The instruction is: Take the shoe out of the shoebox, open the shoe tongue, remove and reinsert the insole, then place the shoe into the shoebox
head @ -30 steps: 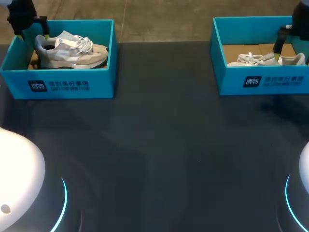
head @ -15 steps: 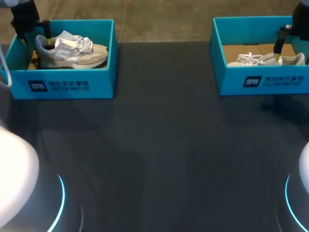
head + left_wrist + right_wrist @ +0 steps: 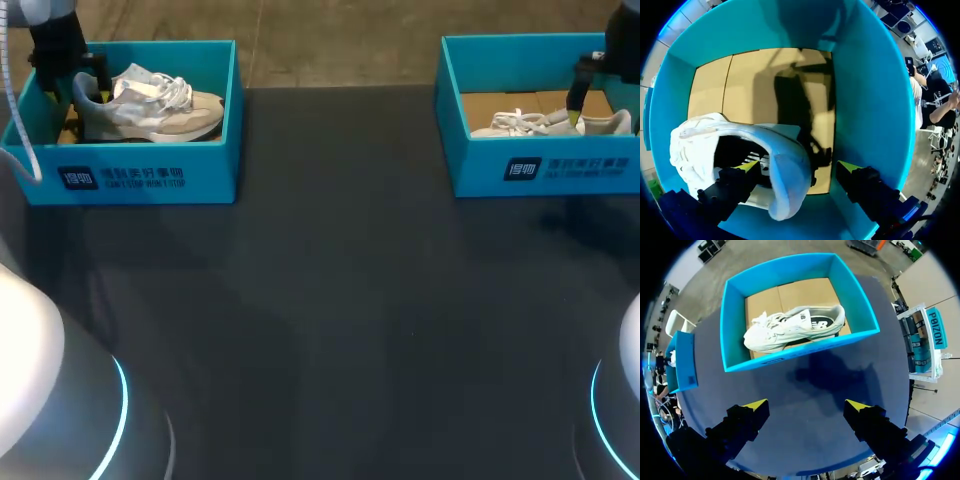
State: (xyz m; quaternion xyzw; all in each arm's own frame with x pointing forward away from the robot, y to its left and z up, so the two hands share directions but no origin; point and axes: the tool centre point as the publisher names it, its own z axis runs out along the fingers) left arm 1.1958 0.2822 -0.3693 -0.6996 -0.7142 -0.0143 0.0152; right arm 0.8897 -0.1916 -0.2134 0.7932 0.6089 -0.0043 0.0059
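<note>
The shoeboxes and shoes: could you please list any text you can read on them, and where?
Left shoebox: dark logo "得物" and print "CAN'T STOP WON'T STOP" on front wall.
Right shoebox: the same logo and print.
Right shoe: dark marks on tongue and insole, blurred.

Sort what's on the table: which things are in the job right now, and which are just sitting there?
In the job: left box, left shoe inside it, left gripper, open, one finger in the shoe's opening.
Sitting idle: right box, right shoe inside it; right gripper open above the table.
</note>
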